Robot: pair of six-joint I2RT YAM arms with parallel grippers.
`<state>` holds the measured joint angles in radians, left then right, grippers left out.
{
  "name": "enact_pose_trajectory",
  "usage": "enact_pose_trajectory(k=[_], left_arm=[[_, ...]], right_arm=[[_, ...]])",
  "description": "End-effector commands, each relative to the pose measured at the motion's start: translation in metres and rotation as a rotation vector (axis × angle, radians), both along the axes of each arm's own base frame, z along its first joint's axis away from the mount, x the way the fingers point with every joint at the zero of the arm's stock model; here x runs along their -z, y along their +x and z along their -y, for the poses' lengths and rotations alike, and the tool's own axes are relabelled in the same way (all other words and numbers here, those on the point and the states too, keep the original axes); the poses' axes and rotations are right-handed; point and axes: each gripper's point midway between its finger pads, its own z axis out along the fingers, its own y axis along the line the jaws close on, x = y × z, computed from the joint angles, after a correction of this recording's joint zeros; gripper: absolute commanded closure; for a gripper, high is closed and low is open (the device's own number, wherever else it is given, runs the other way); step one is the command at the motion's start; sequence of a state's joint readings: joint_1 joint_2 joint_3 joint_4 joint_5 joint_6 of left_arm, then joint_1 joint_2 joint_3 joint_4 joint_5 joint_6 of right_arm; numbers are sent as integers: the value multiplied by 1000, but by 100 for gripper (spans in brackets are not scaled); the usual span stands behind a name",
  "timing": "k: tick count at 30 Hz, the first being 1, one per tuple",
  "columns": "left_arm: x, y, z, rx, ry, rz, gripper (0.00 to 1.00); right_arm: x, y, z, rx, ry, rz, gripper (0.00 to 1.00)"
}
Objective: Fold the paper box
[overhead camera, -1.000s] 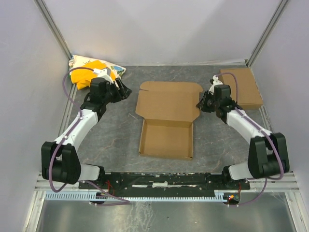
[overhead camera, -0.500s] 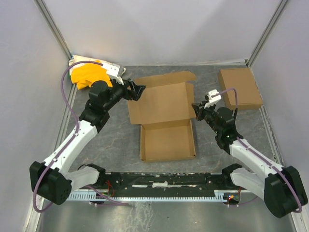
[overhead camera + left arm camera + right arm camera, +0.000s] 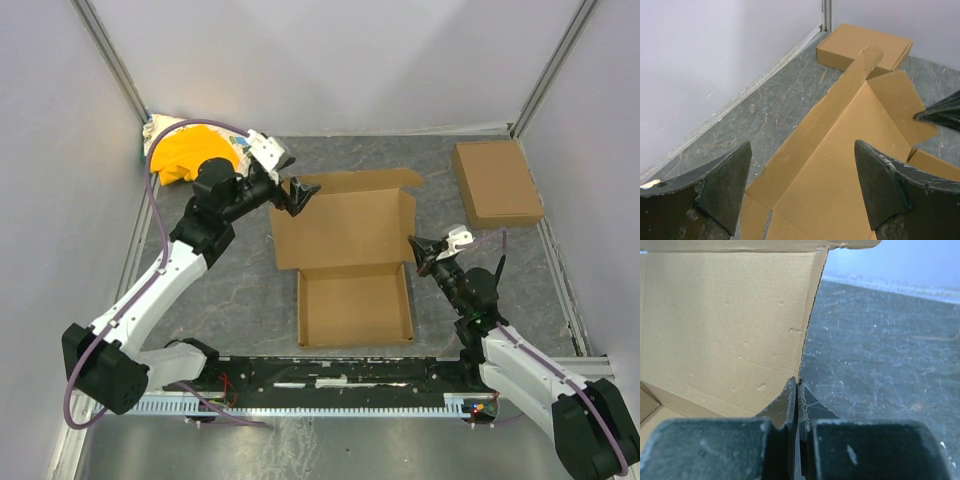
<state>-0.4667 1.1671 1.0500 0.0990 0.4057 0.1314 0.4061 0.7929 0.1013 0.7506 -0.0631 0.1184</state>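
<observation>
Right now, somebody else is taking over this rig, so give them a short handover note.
Paper box: between the arms, lid raised and open.
Left gripper: open wide at the lid's far left corner, holding nothing.
Right gripper: shut, tips at the lid's right edge near the hinge.
Done: tray walls are up.
Left: close the lid and tuck its flaps.

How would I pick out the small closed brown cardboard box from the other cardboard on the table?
Look at the grey stone-patterned table, then its far right corner. The small closed brown cardboard box lies flat there, unlike the open brown cardboard mailer with spread flaps in the middle.
</observation>
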Motion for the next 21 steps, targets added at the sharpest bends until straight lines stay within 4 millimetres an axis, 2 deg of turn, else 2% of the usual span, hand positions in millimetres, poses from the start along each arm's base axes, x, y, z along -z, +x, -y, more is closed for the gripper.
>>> enact_pose_trajectory(k=[1, 12, 14, 18, 21], left_arm=[[-14, 0, 8, 81, 94, 113, 10], [5, 7, 25, 191, 191, 140, 11], [12, 8, 29, 222, 201, 125, 15], [25, 12, 35, 254, 220, 94, 28], [33, 15, 37, 262, 236, 79, 33]], right_arm=[[-45, -7, -3, -34, 20, 201, 97], [-48, -16, -16, -115, 3, 251, 98], [-48, -16, -17, -118, 3, 252, 98], [-47, -16, -16, -118, -2, 250, 98], [-46, -16, -16, -117, -5, 243, 98]])
